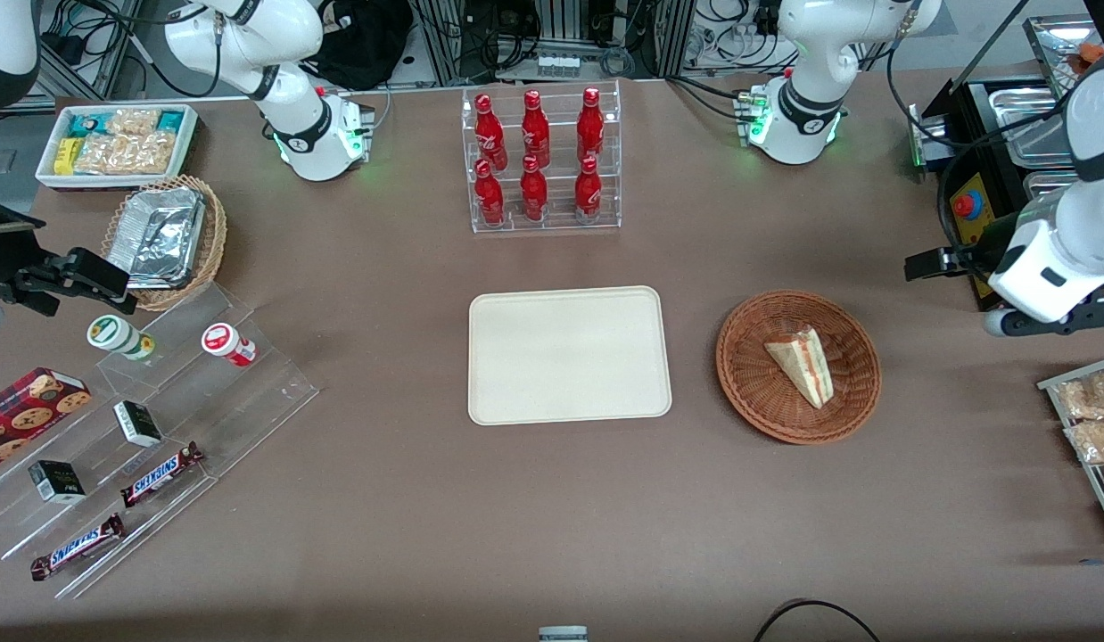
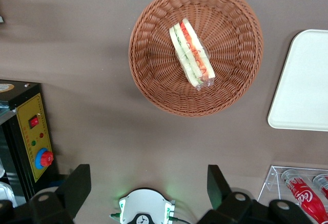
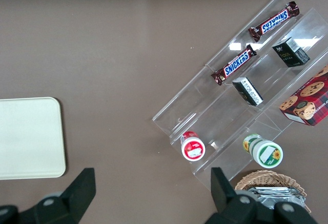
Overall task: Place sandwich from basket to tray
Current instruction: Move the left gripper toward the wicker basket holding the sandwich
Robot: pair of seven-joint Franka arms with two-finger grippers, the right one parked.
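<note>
Sandwich [image 1: 803,363] waits in the basket [image 1: 746,385], beside the bare tray [image 1: 570,397].
Approach step, by my reading: the gripper [image 2: 147,189] hangs well above the basket, jaws open and empty; next it must descend over the wedge.
</note>
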